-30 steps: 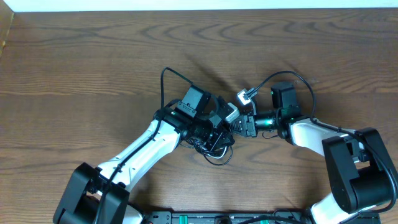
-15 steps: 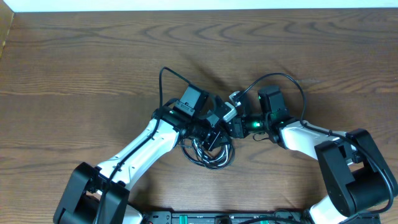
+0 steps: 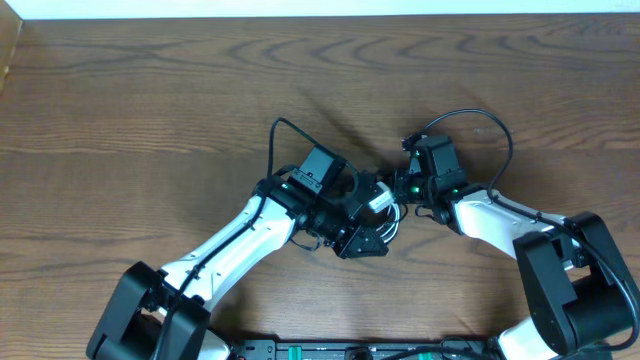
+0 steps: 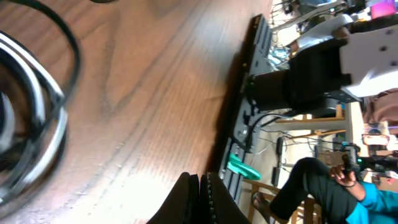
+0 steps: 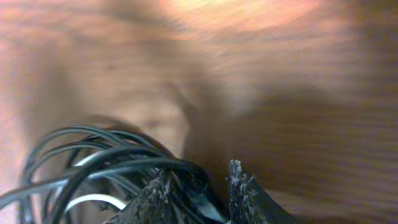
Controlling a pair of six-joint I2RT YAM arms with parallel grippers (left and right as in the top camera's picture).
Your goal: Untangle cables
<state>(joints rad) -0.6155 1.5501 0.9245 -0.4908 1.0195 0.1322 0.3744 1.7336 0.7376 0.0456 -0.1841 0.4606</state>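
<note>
Cables (image 5: 118, 167) sit bunched near the middle of the desk (image 3: 150, 100). Left tool (image 4: 202, 199) pressed together, empty; right tool (image 5: 201, 173) seemingly pinching the bundle, view's blurry. Light, limp, snag-prone: grab one loose outer loop.

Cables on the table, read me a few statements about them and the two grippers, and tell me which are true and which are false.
1. The left gripper has its fingers pressed together. True.
2. Every cord among the cables is black. False: a white cable runs among the black ones.
3. The cables lie at the far left edge of the table. False: they sit near its middle, between the two grippers.
4. The right gripper is right at the bundle. True: black cords run up to its fingers.
</note>
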